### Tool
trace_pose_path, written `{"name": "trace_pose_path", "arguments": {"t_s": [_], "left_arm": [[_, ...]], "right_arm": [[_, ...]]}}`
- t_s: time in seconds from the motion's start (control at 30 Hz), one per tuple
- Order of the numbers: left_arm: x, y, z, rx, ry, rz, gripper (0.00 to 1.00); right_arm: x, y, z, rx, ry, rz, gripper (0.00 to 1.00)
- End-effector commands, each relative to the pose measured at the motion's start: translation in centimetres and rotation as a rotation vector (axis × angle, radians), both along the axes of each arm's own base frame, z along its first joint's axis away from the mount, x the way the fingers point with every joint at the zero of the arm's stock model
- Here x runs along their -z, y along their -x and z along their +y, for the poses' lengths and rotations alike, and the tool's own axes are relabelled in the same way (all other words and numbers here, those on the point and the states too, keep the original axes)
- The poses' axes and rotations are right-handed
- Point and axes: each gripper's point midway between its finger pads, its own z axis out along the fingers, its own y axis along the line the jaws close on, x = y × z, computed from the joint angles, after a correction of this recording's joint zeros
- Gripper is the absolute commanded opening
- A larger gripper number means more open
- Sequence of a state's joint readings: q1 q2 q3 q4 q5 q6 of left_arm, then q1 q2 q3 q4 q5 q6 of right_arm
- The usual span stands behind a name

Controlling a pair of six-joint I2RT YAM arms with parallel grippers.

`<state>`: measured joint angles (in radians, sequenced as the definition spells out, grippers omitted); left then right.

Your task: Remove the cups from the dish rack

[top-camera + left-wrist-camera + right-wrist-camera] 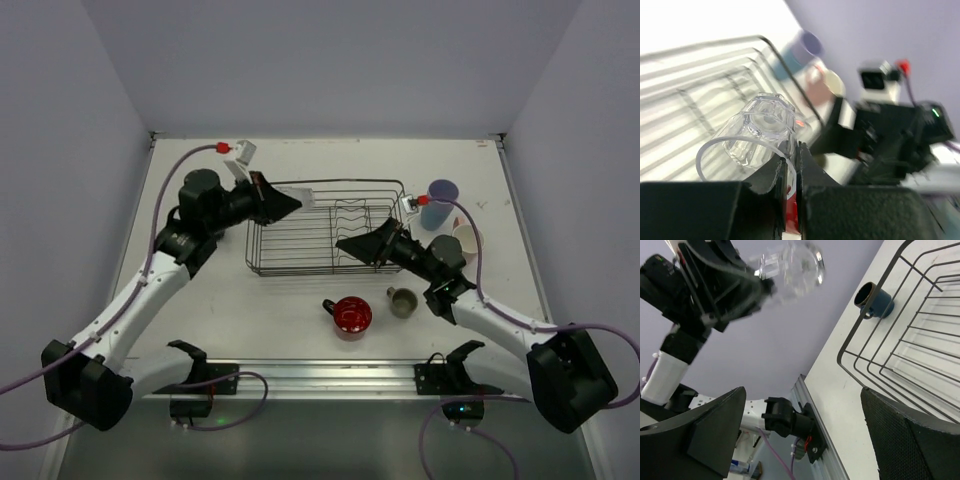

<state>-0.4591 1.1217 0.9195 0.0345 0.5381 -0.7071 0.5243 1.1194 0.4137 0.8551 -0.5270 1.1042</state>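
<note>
Closest to my left wrist lens, the left tool [796, 150] is clamped tight, with the rim wall of a clear faceted drinking glass [757, 132] caught between its fingers and the glass tipped away from me. From above, that tool [295, 204] hangs over the far left corner of the dark wire dish rack [290, 268], which sits mid-way across the white table [200, 330].

A dark blue cup [875, 300] stands just outside the rack's left end and, moving right, a red handled mug [352, 315] just outside its near rim.

Next, the right tool [342, 243] is over the rack floor by the upright plate dividers [355, 215]. Its fingers are spread wide with nothing between them. Its own camera looks across at the glass [795, 262] held up in the air.

Further right, a small olive-beige cup [402, 301] sits on the table. Past the rack's right end there's a lavender tumbler [441, 193] with a light-blue tumbler [430, 214] tight against it, nested or not I can't tell, and a pale pinkish cup [466, 238] beside them.
</note>
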Motion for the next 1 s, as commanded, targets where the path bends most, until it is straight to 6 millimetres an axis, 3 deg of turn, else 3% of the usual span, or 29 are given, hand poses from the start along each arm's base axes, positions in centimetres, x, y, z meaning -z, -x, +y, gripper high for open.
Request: {"name": "trace_pose_path", "arguments": {"t_s": [0.0, 0.07, 0.1, 0.17, 0.2, 0.27, 0.3, 0.33, 0.4, 0.57, 0.63, 0.87, 0.97], "left_arm": [[0.6, -3.1, 6.8, -0.221, -0.252, 0.004, 0.0], [1.1, -5.0, 10.7, -0.348, -0.346, 0.041, 0.0], [3.0, -5.1, 12.4, -0.385, -0.425, 0.097, 0.0], [4.1, -5.5, 15.2, -0.466, -0.489, 0.136, 0.0], [5.1, -5.4, 16.8, -0.51, -0.544, 0.163, 0.0], [6.3, -5.3, 19.3, -0.595, -0.614, 0.205, 0.0], [7.1, -5.0, 20.8, -0.646, -0.665, 0.233, 0.0], [7.6, -4.8, 21.6, -0.678, -0.694, 0.251, 0.0], [9.7, -3.7, 23.0, -0.706, -0.761, 0.325, 0.0], [14.1, -0.9, 24.1, -0.684, -0.855, 0.472, 0.0], [14.8, -0.9, 24.7, -0.716, -0.872, 0.488, 0.0], [20.8, -0.6, 24.1, -0.691, -0.88, 0.642, 0.0], [22.1, -0.5, 24.4, -0.688, -0.908, 0.672, 0.0]], "right_arm": [[-0.1, -0.1, -0.7, 0.049, 0.033, -0.053, 0.99], [0.0, 0.0, -1.0, 0.062, 0.058, -0.073, 0.99], [0.4, 0.2, -1.3, 0.068, 0.083, -0.062, 0.99], [0.5, -0.1, -1.8, 0.1, 0.131, -0.099, 0.99], [1.6, 0.0, -2.1, 0.109, 0.177, -0.069, 0.99], [0.9, -0.3, -2.7, 0.147, 0.229, -0.117, 0.99], [2.0, -0.1, -3.1, 0.149, 0.28, -0.084, 0.99], [1.2, -0.2, -3.3, 0.161, 0.3, -0.12, 0.99], [1.8, -0.1, -3.9, 0.172, 0.355, -0.11, 0.99], [1.8, 0.0, -5.3, 0.227, 0.42, -0.153, 0.99], [1.8, 0.4, -5.3, 0.208, 0.421, -0.158, 0.99], [1.2, 0.9, -5.8, 0.222, 0.415, -0.17, 0.99], [1.1, 0.6, -6.3, 0.261, 0.419, -0.172, 0.99]]}}
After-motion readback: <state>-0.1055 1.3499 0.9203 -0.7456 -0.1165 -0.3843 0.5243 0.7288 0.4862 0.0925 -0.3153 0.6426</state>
